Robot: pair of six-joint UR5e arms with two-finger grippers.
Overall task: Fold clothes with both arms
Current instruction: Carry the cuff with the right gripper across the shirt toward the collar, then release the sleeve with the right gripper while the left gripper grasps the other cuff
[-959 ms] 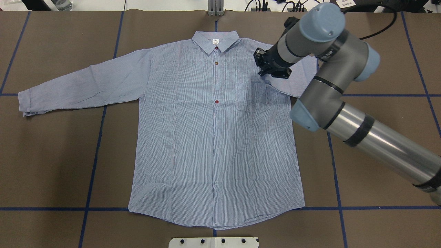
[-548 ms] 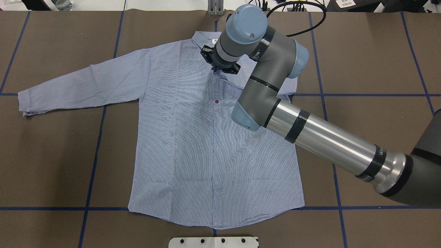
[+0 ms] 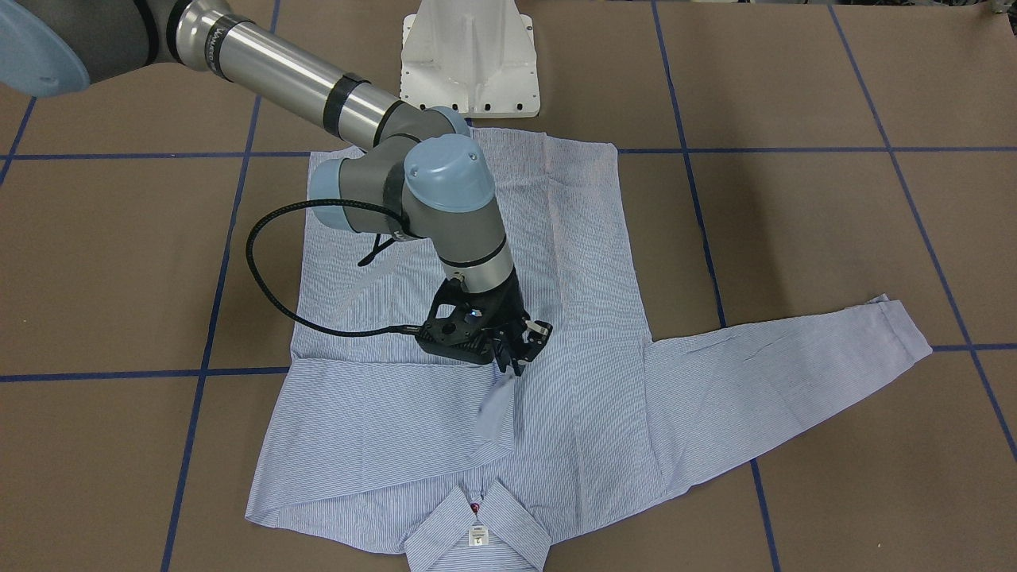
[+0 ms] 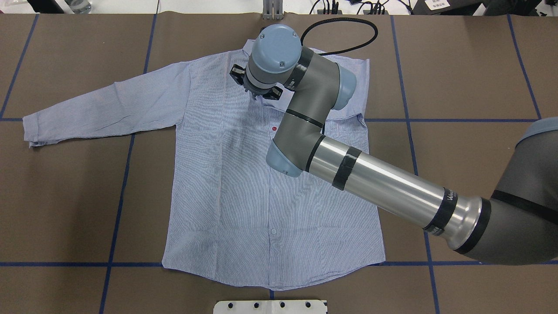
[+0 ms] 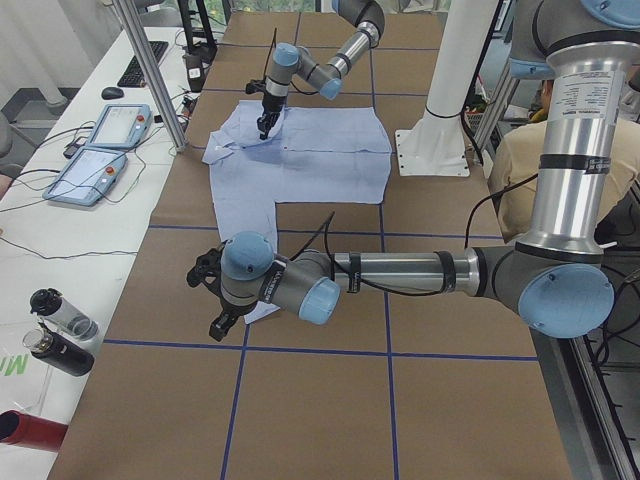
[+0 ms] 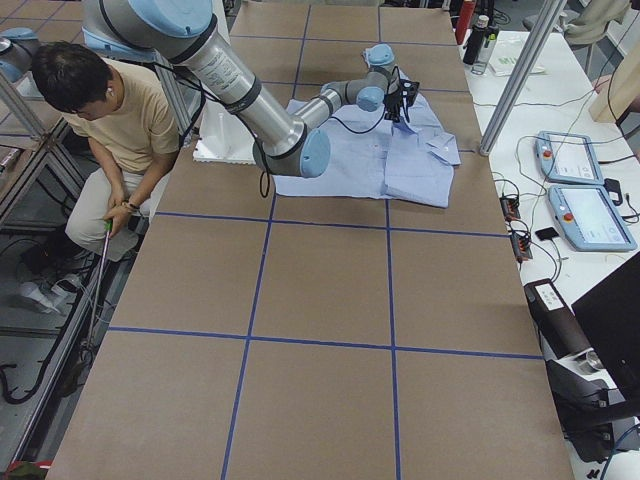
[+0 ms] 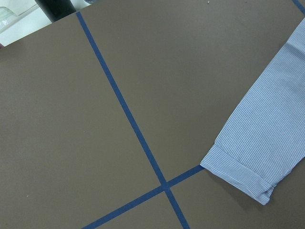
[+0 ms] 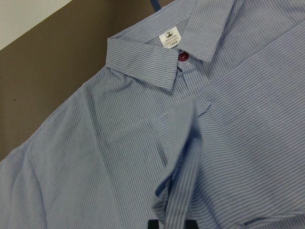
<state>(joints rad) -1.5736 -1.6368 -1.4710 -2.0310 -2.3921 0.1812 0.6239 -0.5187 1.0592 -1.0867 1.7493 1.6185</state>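
- The light-blue, white-striped button-up shirt (image 4: 244, 196) lies flat, front up, mid-frame in the overhead view on the brown paper-covered tabletop (image 4: 65, 196).
- Its lifted cuff (image 3: 496, 409) hangs from the black two-finger right hand (image 3: 515, 359), which is clamped on it, seemingly to carry that sleeve across the chest for folding.
- The silver-grey right arm (image 4: 383, 187) enters from the lower right, wrist pointing down.
- The left hand (image 5: 212, 300) hovers by the outstretched cuff (image 7: 248, 167), wide open.

The shirt's (image 8: 95, 143) white neck label (image 8: 170, 38) bears a mark like a 2, its smaller print unreadable.
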